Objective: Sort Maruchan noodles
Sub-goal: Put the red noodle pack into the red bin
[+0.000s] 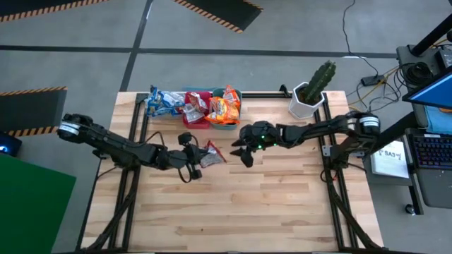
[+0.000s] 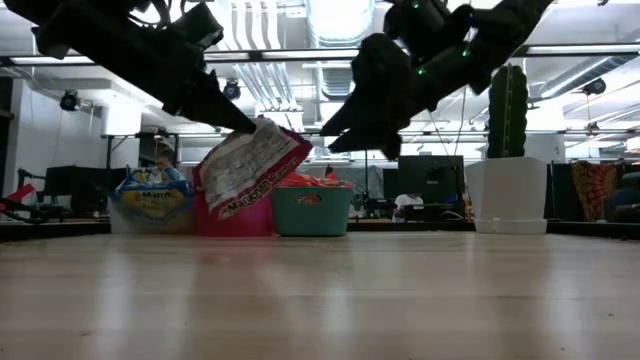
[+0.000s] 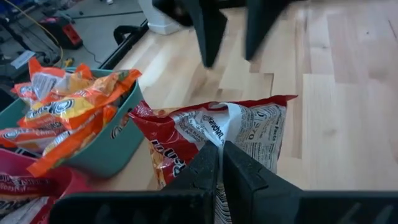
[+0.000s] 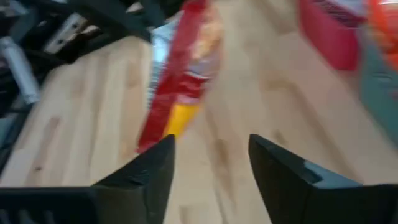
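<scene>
— Left gripper (image 1: 195, 159) clamped on red packet (image 1: 211, 154), lifted above mid-table, just short of red bin (image 1: 197, 120).
— Right gripper (image 1: 241, 149) near, jaws apart, empty. Risk?
— Thin pinch at the crinkly edge: could slip, or swing into that gripper.

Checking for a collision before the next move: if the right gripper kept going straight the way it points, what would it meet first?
Probably the red noodle packet pinched in the left gripper. The right gripper stands open and aimed at it, with only bare table between; depth is hard to judge.
</scene>
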You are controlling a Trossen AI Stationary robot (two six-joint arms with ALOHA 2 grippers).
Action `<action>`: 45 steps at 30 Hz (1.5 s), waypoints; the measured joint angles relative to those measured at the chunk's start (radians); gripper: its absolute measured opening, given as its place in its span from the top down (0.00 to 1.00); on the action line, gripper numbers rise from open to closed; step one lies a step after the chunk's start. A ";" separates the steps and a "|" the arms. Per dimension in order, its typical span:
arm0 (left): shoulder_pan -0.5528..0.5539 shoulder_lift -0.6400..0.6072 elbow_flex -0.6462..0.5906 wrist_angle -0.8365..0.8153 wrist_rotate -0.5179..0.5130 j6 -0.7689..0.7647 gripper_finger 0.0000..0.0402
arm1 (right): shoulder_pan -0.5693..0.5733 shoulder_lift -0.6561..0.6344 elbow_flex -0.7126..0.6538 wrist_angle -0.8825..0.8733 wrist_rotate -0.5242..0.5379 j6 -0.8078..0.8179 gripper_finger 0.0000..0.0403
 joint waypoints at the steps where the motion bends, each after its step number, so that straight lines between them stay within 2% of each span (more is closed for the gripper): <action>1: 0.001 0.000 0.000 0.003 0.000 0.007 1.00 | 0.000 0.022 0.000 0.033 -0.021 0.000 0.52; 4: 0.002 0.000 0.000 0.009 0.000 0.019 1.00 | 0.000 0.088 0.009 0.125 -0.052 0.000 0.44; 10: 0.002 0.000 0.000 0.021 0.000 0.039 1.00 | -0.001 0.197 0.115 0.113 -0.069 -0.036 0.33; 16: 0.002 0.000 0.000 0.021 0.000 0.041 1.00 | -0.013 0.238 0.226 -0.053 -0.102 -0.074 0.27; 24: 0.002 0.000 0.000 0.002 0.000 0.032 1.00 | -0.037 0.230 0.365 -0.272 -0.100 -0.077 0.29; 37: 0.015 0.000 -0.002 -0.001 -0.009 0.033 1.00 | -0.006 0.231 0.378 -0.273 -0.097 0.041 0.29; 45: 0.021 0.000 -0.002 0.036 -0.010 0.033 1.00 | 0.020 0.231 0.377 -0.237 -0.021 0.043 0.31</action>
